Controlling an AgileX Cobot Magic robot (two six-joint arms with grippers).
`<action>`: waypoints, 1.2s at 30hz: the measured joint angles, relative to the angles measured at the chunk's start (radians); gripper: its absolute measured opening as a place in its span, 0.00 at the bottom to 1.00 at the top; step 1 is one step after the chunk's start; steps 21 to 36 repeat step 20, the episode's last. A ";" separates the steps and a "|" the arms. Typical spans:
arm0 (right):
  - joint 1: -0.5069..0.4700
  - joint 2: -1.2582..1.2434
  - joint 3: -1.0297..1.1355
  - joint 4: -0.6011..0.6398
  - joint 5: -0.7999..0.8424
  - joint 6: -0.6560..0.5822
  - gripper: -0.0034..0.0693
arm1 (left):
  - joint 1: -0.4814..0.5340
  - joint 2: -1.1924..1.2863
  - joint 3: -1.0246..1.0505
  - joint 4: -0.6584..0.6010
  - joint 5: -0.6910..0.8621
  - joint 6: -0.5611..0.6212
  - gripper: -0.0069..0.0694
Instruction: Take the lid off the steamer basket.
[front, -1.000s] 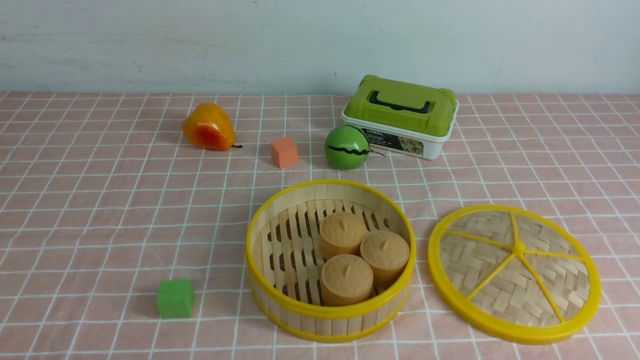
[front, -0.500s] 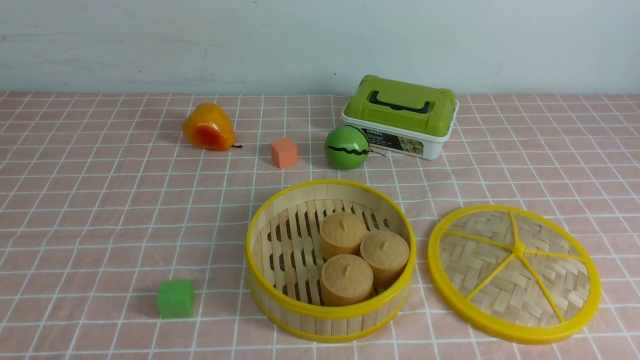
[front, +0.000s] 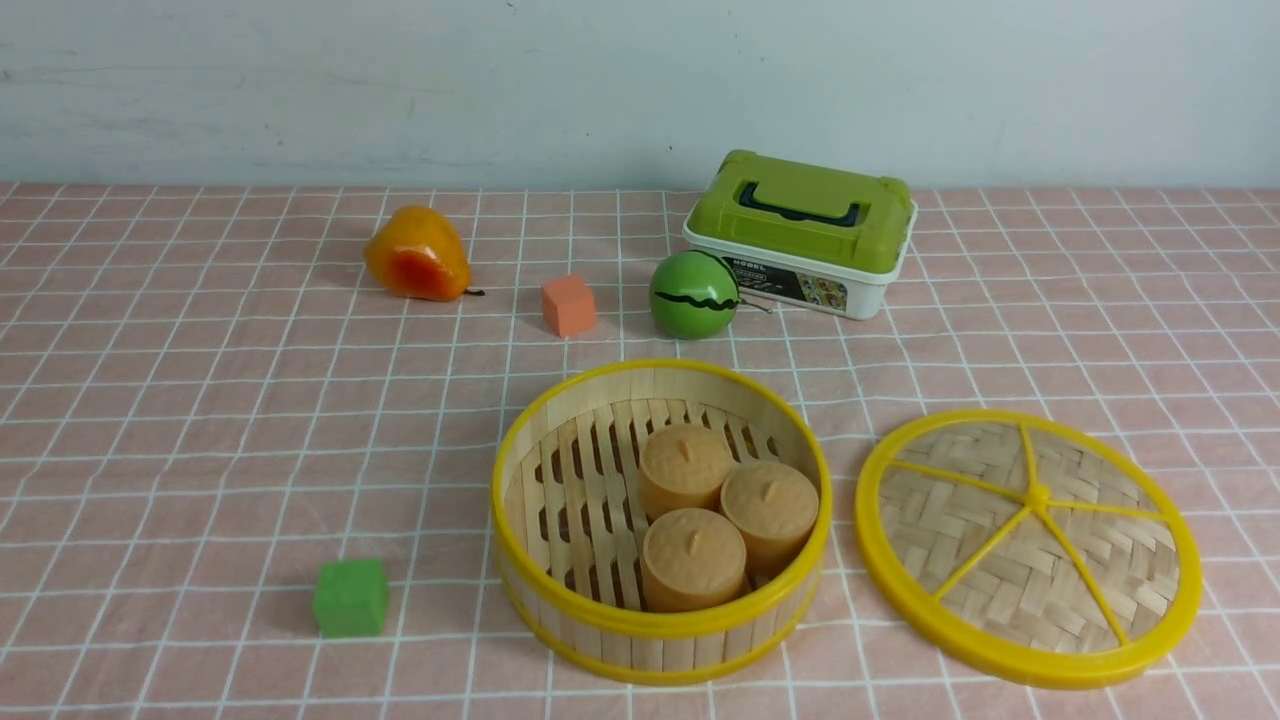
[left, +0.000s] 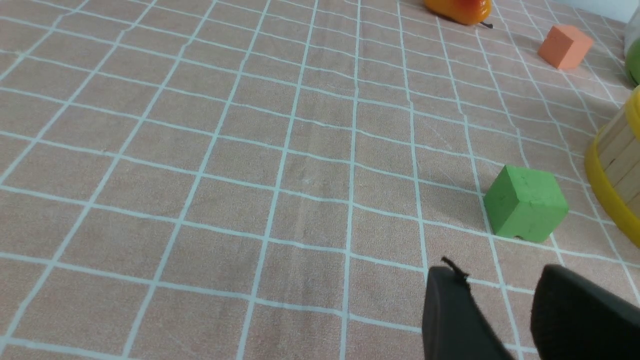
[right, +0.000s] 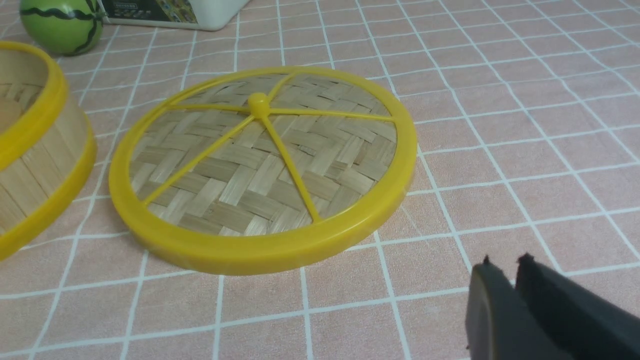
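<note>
- The lid (front: 1028, 545) is lying flat on the counter (front: 200, 420) at 3 o'clock of the steamer basket (front: 660, 520), just beside it and, as far as the front view shows, not touching; judging from that, the removal itself looks done and only the retreat remains.
- The basket is sitting open with three tan buns (front: 712, 512) crowded toward its 3 o'clock side.
- The right gripper (right: 505, 265) is showing only in its wrist view, its fingers nearly together with a thin slit between them, gripping nothing.
- The left gripper (left: 500, 280) is hanging near the green cube (left: 525, 204), its fingers standing apart and empty.
- To finish well, I would keep both arms clear of the lid's rim and the basket wall, so that nothing gets nudged.
- Neither arm is appearing in the front view, so their height above the counter is hard to judge.
- In the left wrist view the basket is cut off to a sliver of wall; the toy pear (front: 416, 254) is cropped there too.
- The label print on the green-lidded box (front: 802, 232) is too small to read.
- The toy watermelon (front: 693, 294) and orange cube (front: 568, 305) are sitting at the basket's 12 o'clock, well apart from it.
</note>
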 joint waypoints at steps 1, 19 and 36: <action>0.000 0.000 0.000 0.000 0.000 0.000 0.11 | 0.000 0.000 0.000 0.000 0.000 0.000 0.40; 0.000 0.000 0.000 0.000 0.000 0.000 0.14 | 0.000 0.000 0.000 0.000 0.000 0.000 0.40; 0.000 0.000 0.000 0.000 0.000 0.000 0.15 | 0.000 0.000 0.000 0.000 0.000 0.000 0.40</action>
